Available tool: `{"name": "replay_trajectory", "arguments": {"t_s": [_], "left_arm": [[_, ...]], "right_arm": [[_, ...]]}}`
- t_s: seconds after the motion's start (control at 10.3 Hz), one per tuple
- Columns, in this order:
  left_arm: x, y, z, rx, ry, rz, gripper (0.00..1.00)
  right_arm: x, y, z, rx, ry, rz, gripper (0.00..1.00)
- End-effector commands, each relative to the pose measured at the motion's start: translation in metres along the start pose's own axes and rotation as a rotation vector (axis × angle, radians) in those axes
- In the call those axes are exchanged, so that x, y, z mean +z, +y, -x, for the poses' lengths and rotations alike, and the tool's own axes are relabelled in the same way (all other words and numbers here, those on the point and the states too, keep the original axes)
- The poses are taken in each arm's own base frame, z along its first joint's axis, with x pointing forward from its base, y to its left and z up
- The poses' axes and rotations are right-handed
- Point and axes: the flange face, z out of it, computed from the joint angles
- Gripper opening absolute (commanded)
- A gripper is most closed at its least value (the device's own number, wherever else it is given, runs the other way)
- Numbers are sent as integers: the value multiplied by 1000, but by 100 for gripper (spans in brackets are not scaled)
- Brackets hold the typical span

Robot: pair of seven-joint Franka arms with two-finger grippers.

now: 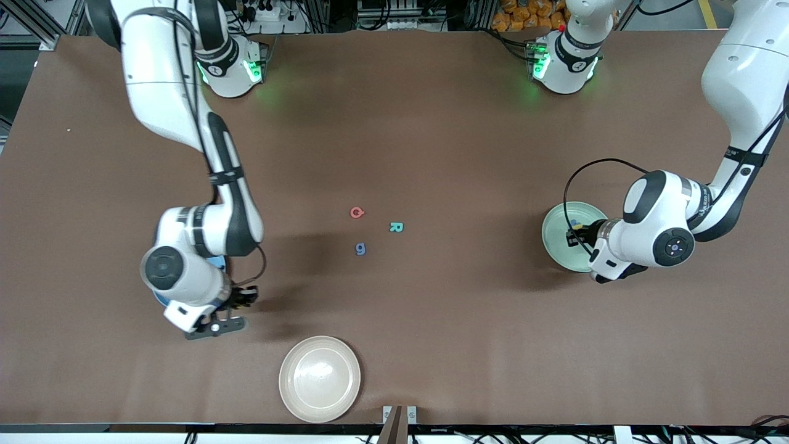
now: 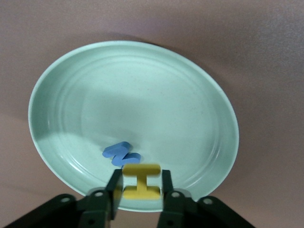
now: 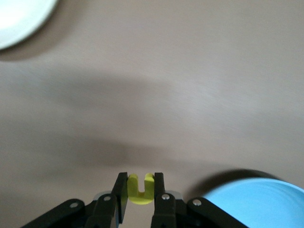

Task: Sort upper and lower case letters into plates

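My left gripper [image 1: 576,237] is over the pale mint green plate [image 1: 558,231]. In the left wrist view it [image 2: 140,178] is letting go of a yellow capital I-shaped letter [image 2: 141,187] just above the plate [image 2: 142,95]. A blue letter [image 2: 121,154] lies in that plate. My right gripper [image 1: 245,298] is over the table beside the blue plate [image 1: 160,300], which the arm mostly hides. In the right wrist view it [image 3: 141,183] is shut on a yellow u-shaped letter [image 3: 141,194], with the blue plate [image 3: 256,204] beside it. A red letter [image 1: 357,213], a teal R [image 1: 396,227] and a blue g [image 1: 360,248] lie mid-table.
A beige cream plate [image 1: 320,378] sits near the table edge closest to the front camera, and it also shows in the right wrist view [image 3: 19,16]. The two arm bases stand along the table's top edge.
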Motion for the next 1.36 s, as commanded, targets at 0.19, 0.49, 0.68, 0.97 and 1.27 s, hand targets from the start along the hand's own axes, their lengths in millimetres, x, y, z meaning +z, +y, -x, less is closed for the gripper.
{"name": "replay_trajectory", "arguments": {"t_s": [0.19,0.49,0.68,0.97,1.27], "left_arm": [[-14,13,10,29,30,-20,100],[-36,93,55,40,82,-80,100],[-37,159,93,35,122,-97,100],[-31,238,146,41,173,-100,100],[-18,298,194,178,254,-106,100]], "right_arm": [[-2,74,65,-73,-73,-101,0],[9,117,88,-141,-119,-119,0],[13,125,94,-137,-148,-136,99],[3,113,83,-179,-125,-129,100],[-1,107,78,-207,-107,-127,100]]}}
